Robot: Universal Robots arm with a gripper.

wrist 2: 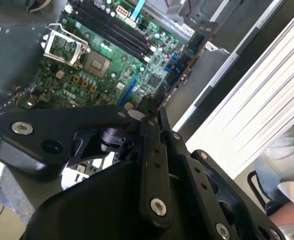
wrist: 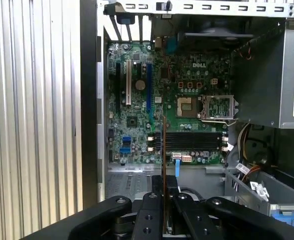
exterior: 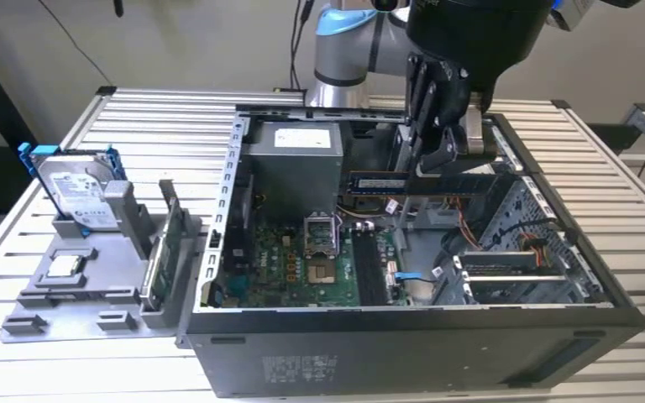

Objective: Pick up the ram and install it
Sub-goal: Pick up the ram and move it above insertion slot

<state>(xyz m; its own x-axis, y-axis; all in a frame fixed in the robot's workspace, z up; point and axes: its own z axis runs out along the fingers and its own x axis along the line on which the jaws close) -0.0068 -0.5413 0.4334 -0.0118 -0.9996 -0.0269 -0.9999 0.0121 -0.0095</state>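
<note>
Ram clamped in gripper, long axis 3-to-9 o'clock in exterior view. Memory slots lie at 7 o'clock, apparently crosswise, running 12-to-6.

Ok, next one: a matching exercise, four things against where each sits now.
Things:
1. long thin dark ram stick
2. silver hard drive in a blue frame
3. green motherboard
4. grey power supply box
Places:
A. flat on the floor of the open dark case
B. upright in the grey holder outside it
C. gripped in the black tool, in mid-air
D. against the case's far wall
Pairs: 1-C, 2-B, 3-A, 4-D
</note>
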